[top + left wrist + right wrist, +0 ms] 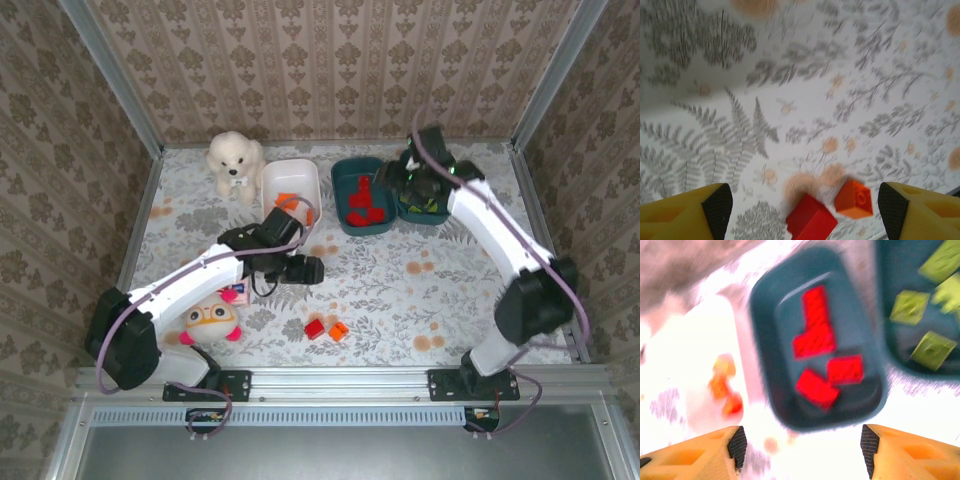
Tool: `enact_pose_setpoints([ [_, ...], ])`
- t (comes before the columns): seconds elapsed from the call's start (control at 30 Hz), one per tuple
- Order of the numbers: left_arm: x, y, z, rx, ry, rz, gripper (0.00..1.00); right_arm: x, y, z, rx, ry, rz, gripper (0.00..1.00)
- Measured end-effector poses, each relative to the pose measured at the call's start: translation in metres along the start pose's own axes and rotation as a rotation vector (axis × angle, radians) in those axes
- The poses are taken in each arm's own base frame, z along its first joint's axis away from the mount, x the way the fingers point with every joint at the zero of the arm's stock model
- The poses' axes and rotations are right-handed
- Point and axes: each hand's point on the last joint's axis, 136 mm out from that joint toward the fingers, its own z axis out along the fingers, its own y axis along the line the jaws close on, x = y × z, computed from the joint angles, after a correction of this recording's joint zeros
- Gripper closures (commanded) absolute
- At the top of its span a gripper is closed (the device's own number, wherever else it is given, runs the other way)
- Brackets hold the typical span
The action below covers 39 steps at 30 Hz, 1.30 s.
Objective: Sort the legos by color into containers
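Two legos lie loose on the flowered table near its front edge, a red brick (810,220) and an orange brick (854,199) just beside it; from where I stand I cannot tell whether their corners touch. Both look like hard, light plastic: stiff enough to take a firm pinch, not fragile, but smooth-sided and likely to skid or twist on the cloth if nudged off-centre. I would take one at a time across two flat opposite sides, low on the body, and mind that a finger coming down between them has little room. The left gripper (805,212) hovers above the pair with its jaws spread wide and nothing in them, the bricks showing between its yellow fingers in the wrist view. Farther back the sorting looks well along: the white bin (268,190) holds orange pieces (290,200), the middle teal bin (765,365) holds red pieces (815,335), and the far teal bin (905,347) holds lime green pieces (909,306). The right gripper (802,447) hangs over those two teal bins, its fingers parted and empty. A white plush dog (235,160) sits beside the white bin, and a pink-and-white doll (210,320) lies by the left arm's base, both well apart from the loose bricks.
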Motion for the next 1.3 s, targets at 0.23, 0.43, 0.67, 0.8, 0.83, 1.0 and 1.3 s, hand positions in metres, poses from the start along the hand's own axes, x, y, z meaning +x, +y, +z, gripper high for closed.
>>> enact_pose_setpoints([
  [0.23, 0.038, 0.009, 0.006, 0.009, 0.103, -0.1, 0.18, 0.141, 0.023, -0.031, -0.144, 0.142, -0.275, 0.33],
  [0.43, 0.066, 0.013, 0.012, 0.01, 0.162, -0.185, 0.17, 0.211, 0.008, -0.042, -0.172, 0.238, -0.341, 0.33],
  [0.67, 0.077, 0.004, 0.008, 0.02, 0.189, -0.27, 0.19, 0.231, 0.003, -0.045, -0.154, 0.256, -0.355, 0.33],
  [0.8, 0.06, -0.035, -0.011, 0.033, 0.148, -0.051, 0.2, 0.223, -0.003, -0.053, -0.139, 0.212, -0.328, 0.34],
  [0.83, 0.054, -0.046, -0.014, 0.042, 0.129, 0.024, 0.2, 0.219, -0.004, -0.057, -0.139, 0.192, -0.32, 0.34],
  [1.0, 0.06, -0.057, 0.004, 0.0, 0.169, 0.305, 0.21, 0.188, -0.008, -0.1, -0.196, 0.024, -0.238, 0.29],
  [1.3, 0.077, -0.072, 0.049, -0.1, 0.302, 0.624, 0.21, 0.16, -0.017, -0.198, -0.466, -0.198, -0.076, 0.23],
])
